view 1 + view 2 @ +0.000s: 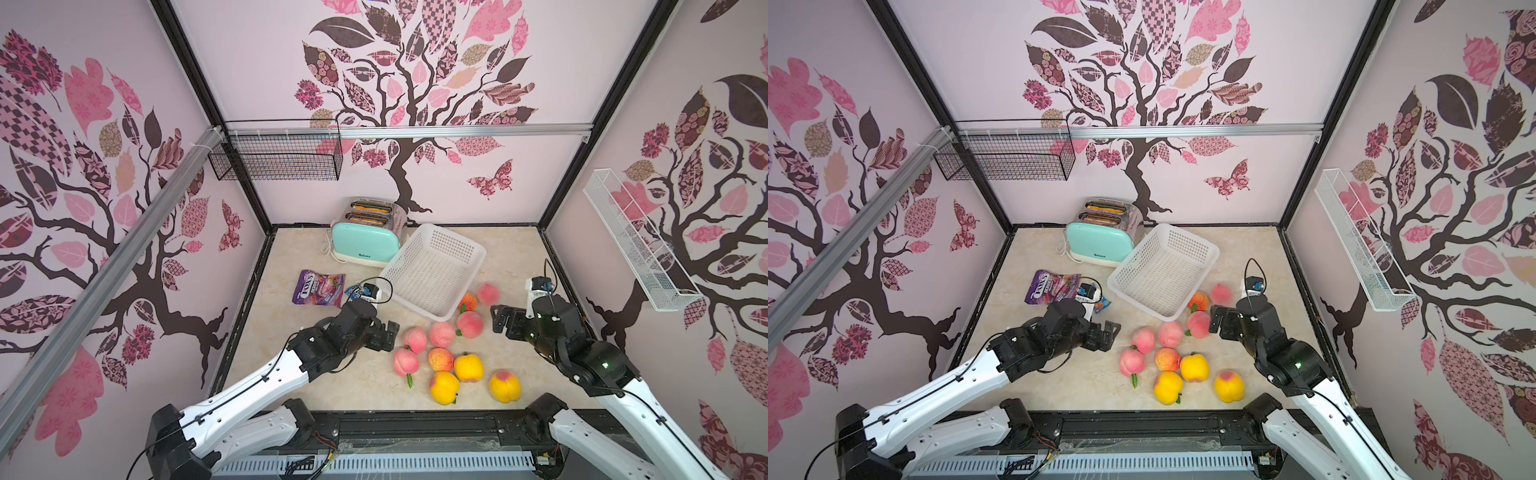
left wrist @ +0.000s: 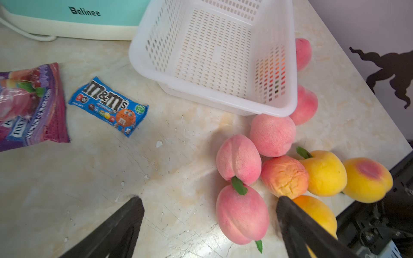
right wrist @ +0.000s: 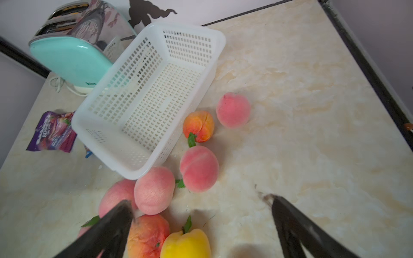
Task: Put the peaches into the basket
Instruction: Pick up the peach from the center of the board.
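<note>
Several peaches, pink, orange and yellow, lie loose on the table in front of and beside the white perforated basket, which holds nothing. My left gripper hovers open just left of the cluster. In the left wrist view, a pink peach sits between its spread fingers, untouched. My right gripper stands open to the right of a pink peach. In the right wrist view, a yellow peach lies between its fingers, not gripped.
A mint toaster stands to the left of the basket. A purple candy bag and a blue M&M's packet lie at the left. A black wire basket hangs on the back wall, a white wire shelf on the right wall.
</note>
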Available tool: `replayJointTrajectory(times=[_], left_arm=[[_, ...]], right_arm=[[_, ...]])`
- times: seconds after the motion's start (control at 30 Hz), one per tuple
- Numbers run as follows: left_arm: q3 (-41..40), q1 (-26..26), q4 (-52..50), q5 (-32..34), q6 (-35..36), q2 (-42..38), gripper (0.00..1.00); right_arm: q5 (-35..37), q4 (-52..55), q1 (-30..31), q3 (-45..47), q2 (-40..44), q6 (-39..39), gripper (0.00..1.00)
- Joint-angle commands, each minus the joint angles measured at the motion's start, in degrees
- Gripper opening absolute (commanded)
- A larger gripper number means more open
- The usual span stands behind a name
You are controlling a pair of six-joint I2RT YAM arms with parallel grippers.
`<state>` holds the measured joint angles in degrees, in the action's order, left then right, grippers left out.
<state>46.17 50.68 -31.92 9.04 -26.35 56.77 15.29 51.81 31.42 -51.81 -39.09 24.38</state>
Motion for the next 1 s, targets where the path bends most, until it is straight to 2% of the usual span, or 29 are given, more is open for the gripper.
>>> replayJointTrajectory(times=[0.0,0.17,0.33,0.57,0.7,0.97], left_arm=[[-1.83,2.25,2.64,-1.91,-1.75,0.26,0.97],[-5.92,2.72,8.79,-5.35,-2.97,1.06,0.97],[-8.86,2.94,12.01,-8.34,-3.07,1.02,0.97],[-12.79,3.02,17.2,-12.04,-3.57,1.15,0.97],[-13.51,3.03,18.46,-12.98,-3.56,1.06,0.97],[-14.18,3.02,18.41,-13.7,-3.04,-0.5,0.97]], right_arm=[[0.25,9.59,2.45,-1.59,-1.69,7.31,1.0],[2.29,17.04,5.86,0.52,0.67,15.68,0.99],[1.1,22.61,7.06,1.43,0.36,20.44,1.0],[-0.35,28.32,11.7,0.67,-8.83,22.02,1.0],[-1.32,29.28,12.82,0.17,-14.77,20.26,1.0],[-6.7,26.07,12.93,3.95,-17.9,20.19,1.0]])
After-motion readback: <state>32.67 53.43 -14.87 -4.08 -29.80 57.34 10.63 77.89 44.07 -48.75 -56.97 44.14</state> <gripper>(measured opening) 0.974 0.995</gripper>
